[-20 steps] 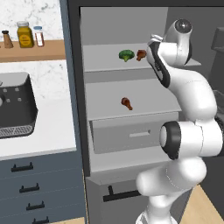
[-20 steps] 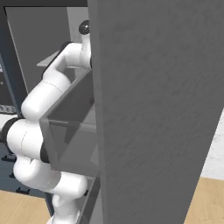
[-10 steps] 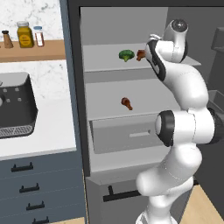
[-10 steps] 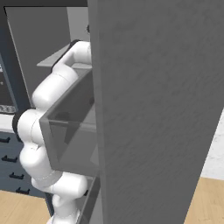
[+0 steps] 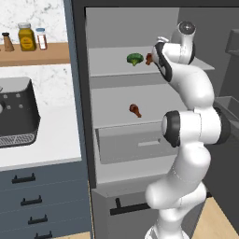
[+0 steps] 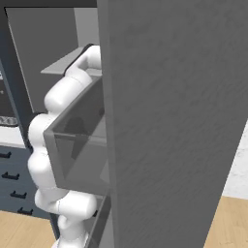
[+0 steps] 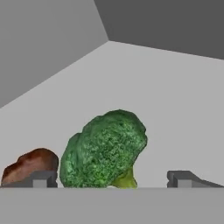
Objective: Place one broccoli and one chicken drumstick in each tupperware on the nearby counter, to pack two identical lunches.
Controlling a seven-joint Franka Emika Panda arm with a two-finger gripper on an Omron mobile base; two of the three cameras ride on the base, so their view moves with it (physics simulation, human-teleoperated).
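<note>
Broccoli: one floret (image 5: 135,59) lies on the top fridge shelf (image 5: 112,63); in the hand view it (image 7: 105,151) sits close up, bumpy head up and to the left, pale stalk low, framed by the two fingertips.
Drumsticks: one (image 5: 149,59) rests on the same shelf just right of the broccoli, partly hidden by the arm; the hand view shows it (image 7: 29,167) just beside the floret, behind the left fingertip (image 7: 41,179). A second (image 5: 135,110) lies alone on the middle shelf (image 5: 116,114).
Tool: released, the tool (image 7: 111,179) has its jaws spread wide, one tip on each side of the broccoli, gripping nothing; whether a tip touches the floret I cannot tell.
Arm: from the left base view it reaches up into the open fridge to the top shelf; from the right base view the grey fridge door (image 6: 174,126) hides the food and most of the shelves, and a clear door bin (image 6: 77,155) shows in front of the arm.
Drawer: below the middle shelf, a grey drawer (image 5: 133,144).
Desk: white desk (image 5: 46,144) left of the fridge, carrying a dark appliance (image 5: 16,114).
Wall shelf: wooden shelf (image 5: 32,53) with jars (image 5: 27,37) above.
</note>
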